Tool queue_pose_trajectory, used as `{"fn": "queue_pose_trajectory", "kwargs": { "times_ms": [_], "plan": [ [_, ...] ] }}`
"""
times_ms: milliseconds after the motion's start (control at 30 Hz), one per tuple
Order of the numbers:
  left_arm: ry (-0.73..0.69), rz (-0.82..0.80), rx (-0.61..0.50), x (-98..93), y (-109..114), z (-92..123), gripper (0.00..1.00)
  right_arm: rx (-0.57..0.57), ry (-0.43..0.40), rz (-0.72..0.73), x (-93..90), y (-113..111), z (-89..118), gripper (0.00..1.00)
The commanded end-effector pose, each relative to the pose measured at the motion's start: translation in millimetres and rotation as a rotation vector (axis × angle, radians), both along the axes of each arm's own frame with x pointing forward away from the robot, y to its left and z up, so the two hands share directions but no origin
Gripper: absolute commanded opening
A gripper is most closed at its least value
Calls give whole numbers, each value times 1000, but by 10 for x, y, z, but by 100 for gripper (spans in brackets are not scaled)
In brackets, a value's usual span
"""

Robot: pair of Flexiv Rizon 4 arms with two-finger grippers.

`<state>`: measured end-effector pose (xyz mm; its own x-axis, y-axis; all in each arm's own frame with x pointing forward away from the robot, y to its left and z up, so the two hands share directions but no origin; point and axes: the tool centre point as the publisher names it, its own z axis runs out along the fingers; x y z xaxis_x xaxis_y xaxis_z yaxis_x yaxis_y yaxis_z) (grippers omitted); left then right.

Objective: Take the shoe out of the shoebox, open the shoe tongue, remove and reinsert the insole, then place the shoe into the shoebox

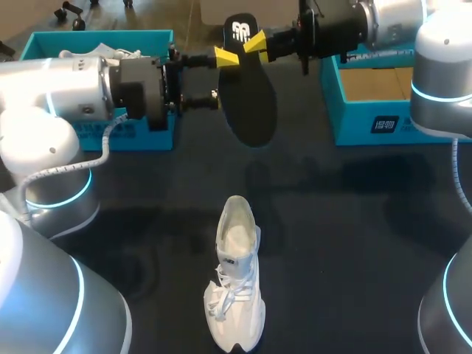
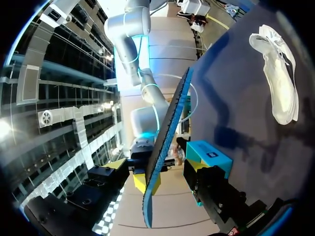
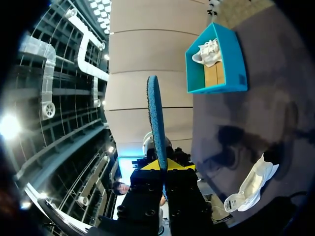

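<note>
The right gripper (image 1: pixel 256 43) clamps 1 end of the black insole (image 1: pixel 249 99), holding it in the air. The left gripper (image 1: pixel 220 78) seems spread wide beside it. The white shoe (image 1: pixel 234 287) lies on the table (image 1: pixel 354 221).

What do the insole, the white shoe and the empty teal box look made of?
Insole: probably foam, matte black top, blue underside, thin edge-on. Shoe: white fabric, likely mesh, with cord laces. Box: apparently cardboard, teal outside, plain brown inside.
</note>
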<state>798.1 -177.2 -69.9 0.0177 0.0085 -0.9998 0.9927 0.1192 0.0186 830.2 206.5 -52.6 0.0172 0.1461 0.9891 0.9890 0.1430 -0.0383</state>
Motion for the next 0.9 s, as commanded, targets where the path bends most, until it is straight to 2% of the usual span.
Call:
{"fn": "queue_pose_trajectory", "kwargs": {
  "times_ms": [33,133,233,333,733,833,867,900],
  "plan": [
    [-1,0,-4,4,-56,12,77,-4,0,-2,-10,3,4,0],
    [-2,-4,-8,-21,-79,43,75,-4,0,-2,-10,3,4,0],
    [-10,-6,-5,-46,-79,75,59,-4,0,-2,-10,3,4,0],
    [-12,-2,-6,-62,-64,84,50,-4,0,-2,-10,3,4,0],
    [-14,5,-1,-101,-60,63,35,-4,0,-2,-10,3,4,0],
    [-13,8,2,-84,-72,58,20,-4,0,-2,-10,3,4,0],
    [-13,9,3,-80,-78,58,4,-4,0,-2,-10,3,4,0],
    [-14,9,3,-78,-85,60,0,-4,0,-2,-10,3,4,0]
  ]
}}
